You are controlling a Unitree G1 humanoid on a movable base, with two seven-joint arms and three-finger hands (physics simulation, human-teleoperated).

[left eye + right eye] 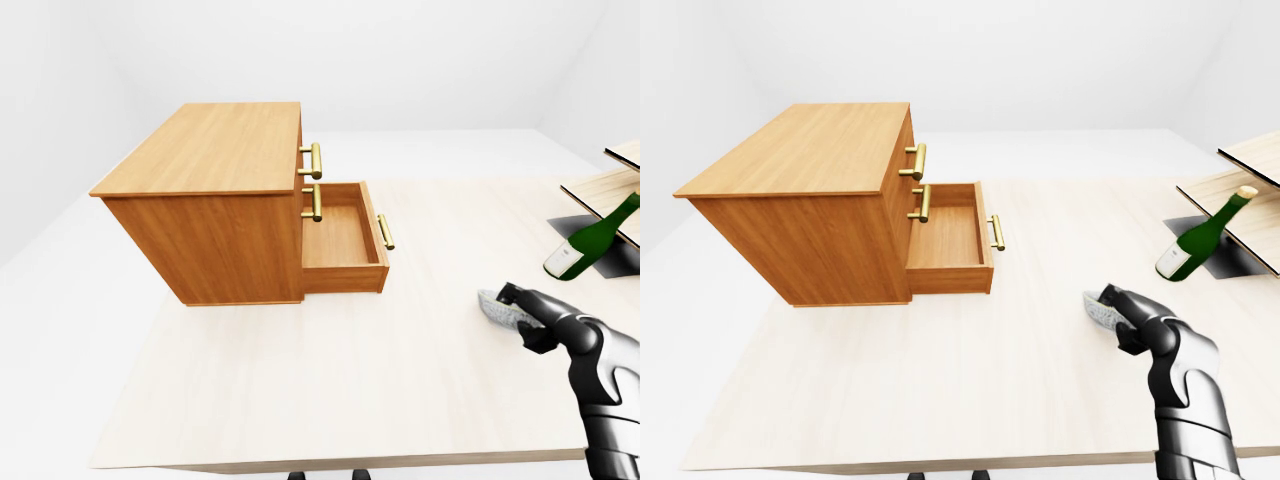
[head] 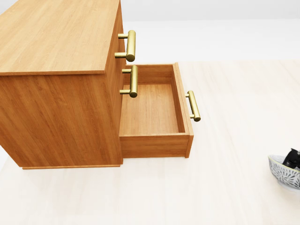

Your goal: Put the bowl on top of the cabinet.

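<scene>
Bowl (image 2: 283,173), tilted at the bench's (image 1: 340,385) right side and well apart from the cabinet (image 2: 56,37), should rise high above the cabinet top, clear of the open drawer (image 2: 151,110), while the right hand's (image 1: 1145,325) fingers (image 1: 514,294), seemingly clamped on its rim, grip firmly.
</scene>
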